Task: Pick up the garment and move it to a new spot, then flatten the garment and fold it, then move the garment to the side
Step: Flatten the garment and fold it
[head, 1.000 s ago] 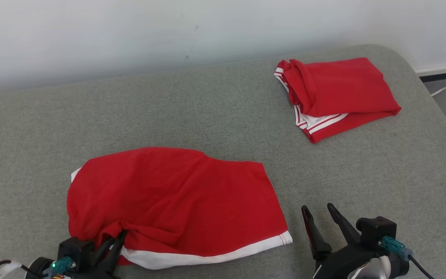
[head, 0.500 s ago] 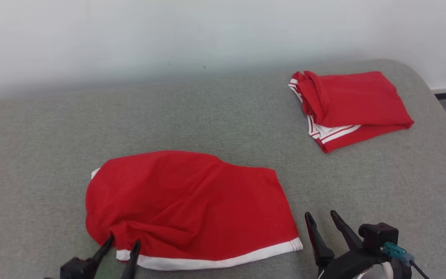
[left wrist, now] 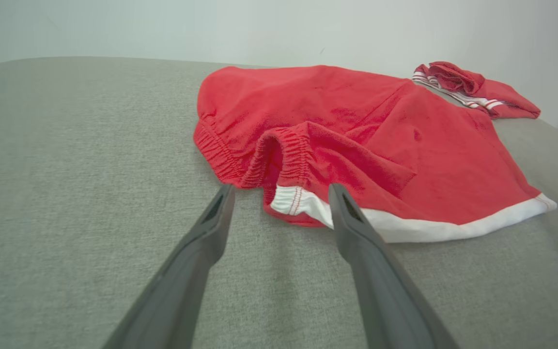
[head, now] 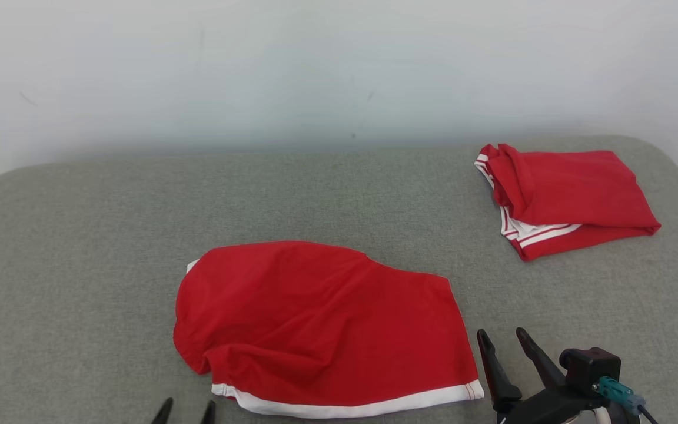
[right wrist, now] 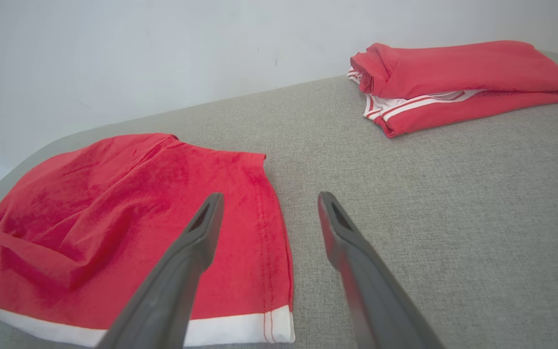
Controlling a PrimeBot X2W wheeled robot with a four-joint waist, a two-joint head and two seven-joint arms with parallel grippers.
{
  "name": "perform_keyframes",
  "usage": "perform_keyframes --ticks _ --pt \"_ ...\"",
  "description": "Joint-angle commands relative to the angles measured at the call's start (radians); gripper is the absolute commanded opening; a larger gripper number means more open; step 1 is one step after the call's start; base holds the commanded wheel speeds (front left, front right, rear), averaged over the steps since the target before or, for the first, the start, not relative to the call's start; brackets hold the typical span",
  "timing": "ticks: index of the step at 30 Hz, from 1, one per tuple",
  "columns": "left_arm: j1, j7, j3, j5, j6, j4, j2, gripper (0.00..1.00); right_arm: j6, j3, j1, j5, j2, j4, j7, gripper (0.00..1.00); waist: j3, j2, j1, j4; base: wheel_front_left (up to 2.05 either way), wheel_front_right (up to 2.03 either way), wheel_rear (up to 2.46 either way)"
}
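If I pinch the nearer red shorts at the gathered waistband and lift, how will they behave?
The red cloth shorts with the white hem will likely hang limp: they lie creased and slumped on the grey fabric surface. They look thin, so probably light. The bunched elastic waistband is folded over itself, so a pinch there may catch two layers.

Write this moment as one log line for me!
left gripper: open, beside garment | right gripper: open, empty | garment: rumpled at waistband | folded garment: far right
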Motion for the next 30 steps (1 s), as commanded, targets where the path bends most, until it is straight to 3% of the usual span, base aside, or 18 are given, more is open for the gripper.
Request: perform_keyframes --ticks 1,10,21,30 --pt "0.022 -0.005 0.015 0.004 0.011 -0.020 0.004 1.00 -0.001 -0.002 0.010 0.001 -0.006 -0.003 -0.002 1.00 -0.012 0.0000 0.0000 0.012 0.00 0.00 0.00" --pt "0.118 -0.005 0.146 0.049 0.092 -0.234 -0.014 1.00 -0.001 -0.046 0.028 -0.034 0.002 -0.031 -0.044 1.00 -0.035 0.0000 0.0000 0.012 0.00 0.00 0.00" --pt "0.189 -0.005 0.214 0.056 0.092 -0.317 -0.012 1.00 -0.001 -0.114 0.044 -0.073 0.017 -0.067 -0.087 1.00 -0.056 0.0000 0.0000 -0.001 0.00 0.00 0.00" --pt "0.209 0.001 0.250 0.063 0.115 -0.320 0.017 1.00 -0.001 -0.108 0.063 -0.086 0.021 -0.099 -0.078 1.00 -0.064 0.0000 0.0000 -0.009 0.00 0.00 0.00"
